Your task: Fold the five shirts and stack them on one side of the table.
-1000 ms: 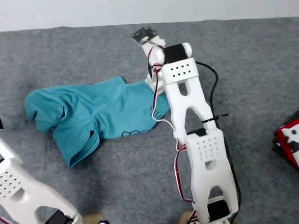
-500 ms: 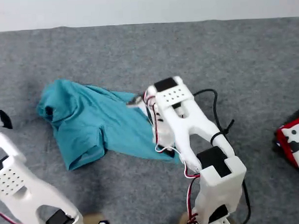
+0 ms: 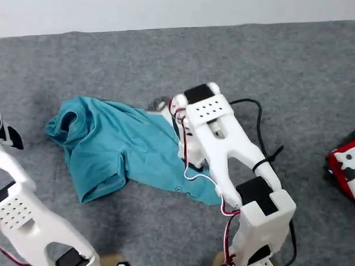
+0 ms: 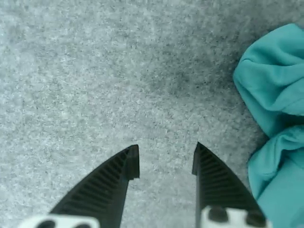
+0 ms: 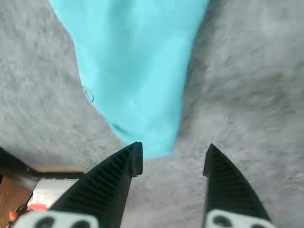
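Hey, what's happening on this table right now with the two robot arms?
Two robot arms are working on a teal shirt that lies rumpled on the grey table cover, not yet neatly folded. The right pincer is open just above one corner of the shirt and grips nothing. The left pincer is also open, over bare cover beside the shirt's other end. A red and white fabric item sits at the table's far right edge.

Teal shirt [image 3: 125, 149]: soft matt cloth. Table cover [image 3: 292, 76]: rough, seemingly felt. Right arm [image 3: 224, 137]: matt white plastic.
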You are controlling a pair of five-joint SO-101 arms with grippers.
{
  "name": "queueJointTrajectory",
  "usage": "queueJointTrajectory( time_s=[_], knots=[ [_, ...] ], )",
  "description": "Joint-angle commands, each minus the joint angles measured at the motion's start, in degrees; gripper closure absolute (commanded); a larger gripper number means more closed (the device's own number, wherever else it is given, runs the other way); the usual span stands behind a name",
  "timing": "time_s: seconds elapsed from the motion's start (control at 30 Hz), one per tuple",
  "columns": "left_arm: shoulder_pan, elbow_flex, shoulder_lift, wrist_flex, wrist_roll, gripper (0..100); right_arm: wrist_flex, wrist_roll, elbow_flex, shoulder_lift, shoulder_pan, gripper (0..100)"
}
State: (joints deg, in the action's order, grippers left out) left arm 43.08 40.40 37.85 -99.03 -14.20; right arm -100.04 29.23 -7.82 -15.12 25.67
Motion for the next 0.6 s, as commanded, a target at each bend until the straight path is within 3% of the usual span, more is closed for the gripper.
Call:
queueJointTrajectory(
  time_s=[0.0,0.17,0.33,0.57],
  knots=[
    [-2.29,-4.7,-9.32,-1.67,-3.96,81,-1.36,0.0,-5.1,3.74,0.57,76.8],
    [-8.62,-22.46,-25.23,-1.58,-9.05,81,-1.36,-2.11,-5.1,3.82,0.31,76.8],
    [-18.99,-39.96,-40.53,-1.32,-9.58,80,-2.42,-2.46,-5.1,4.26,-1.45,76.8],
    [-32.7,-49.1,-45.89,1.23,-9.58,80,-2.51,-4.22,-4.84,8.48,-9.45,76.8]
  ],
)
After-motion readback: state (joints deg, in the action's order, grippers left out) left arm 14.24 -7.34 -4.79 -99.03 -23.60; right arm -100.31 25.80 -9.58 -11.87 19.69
